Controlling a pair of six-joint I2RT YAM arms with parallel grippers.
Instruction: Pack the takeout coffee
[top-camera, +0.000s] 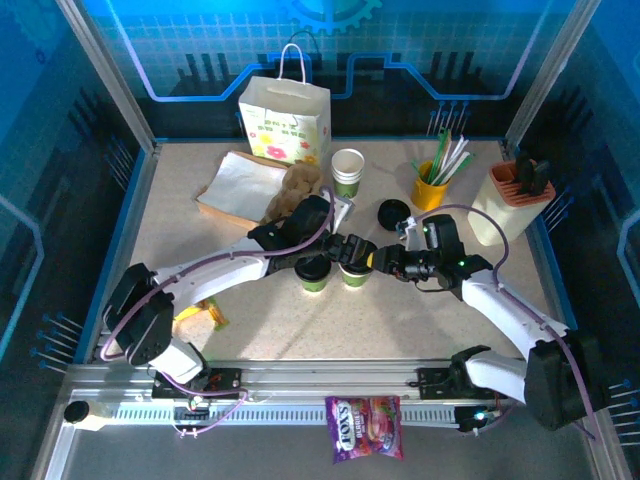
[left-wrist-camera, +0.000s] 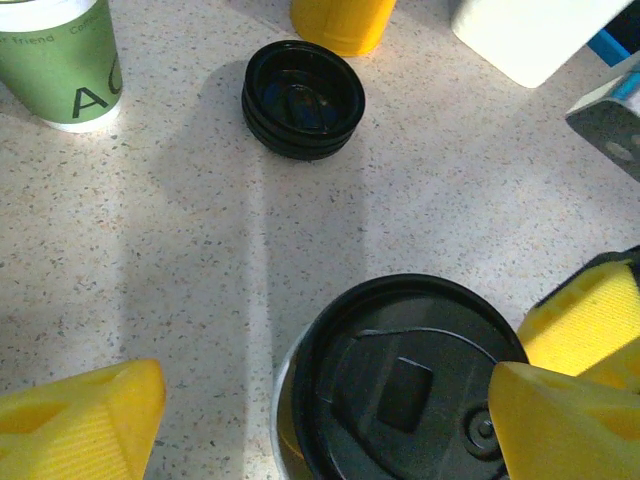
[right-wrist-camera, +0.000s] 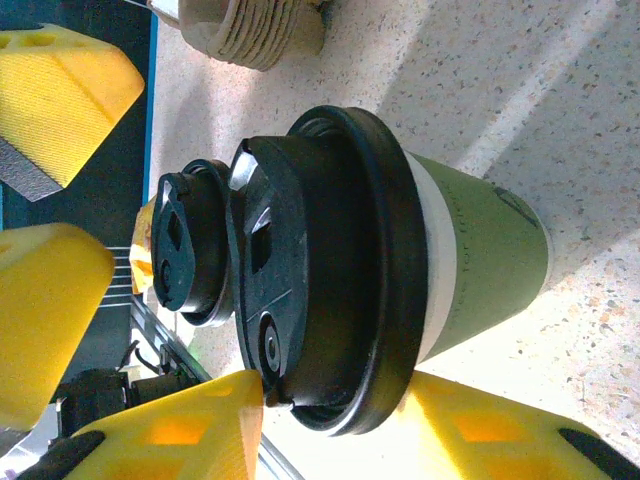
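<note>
In front of the white flowered paper bag, one black-lidded green-and-white paper cup stands beside its twin. Left gripper gapes wide over the first; right gripper brackets its rim, grip unclear. Brown paper lies bagward.

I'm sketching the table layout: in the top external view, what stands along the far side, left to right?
flower-printed paper bag → stack of paper cups → loose black lid → yellow cup of straws → white holder with orange top
</note>
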